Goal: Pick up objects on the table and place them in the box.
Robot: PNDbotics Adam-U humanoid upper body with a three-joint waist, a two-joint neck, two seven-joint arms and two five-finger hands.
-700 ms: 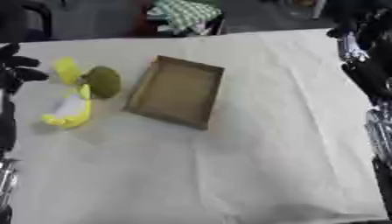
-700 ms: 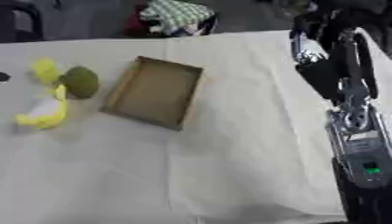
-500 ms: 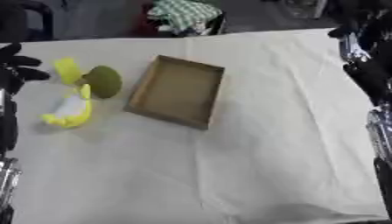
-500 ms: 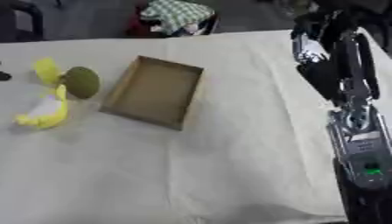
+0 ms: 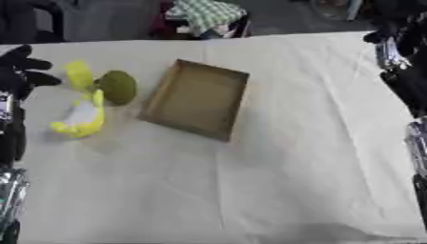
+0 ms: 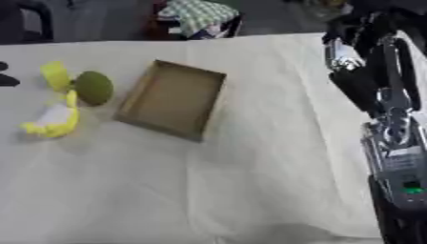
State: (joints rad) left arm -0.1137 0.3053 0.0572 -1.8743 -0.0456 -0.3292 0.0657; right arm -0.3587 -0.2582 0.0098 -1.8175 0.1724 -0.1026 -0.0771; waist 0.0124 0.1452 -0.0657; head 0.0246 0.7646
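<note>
Left hand (image 5: 21,71) empty, fingers spread, at the table's left edge. Green round fruit (image 5: 117,87) and peeled banana (image 5: 82,112) just to its right; empty cardboard box (image 5: 197,97) beyond them. Right hand (image 6: 346,35) raised far right, fingers unclear. Best: close around the fruit, lift clear of the box wall.

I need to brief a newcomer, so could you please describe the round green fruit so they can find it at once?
Start at the cardboard box on the white cloth. Just to its left lies the green fruit. It is the only round, dark green thing, beside a yellow block and a yellow-and-white banana-like toy.
</note>
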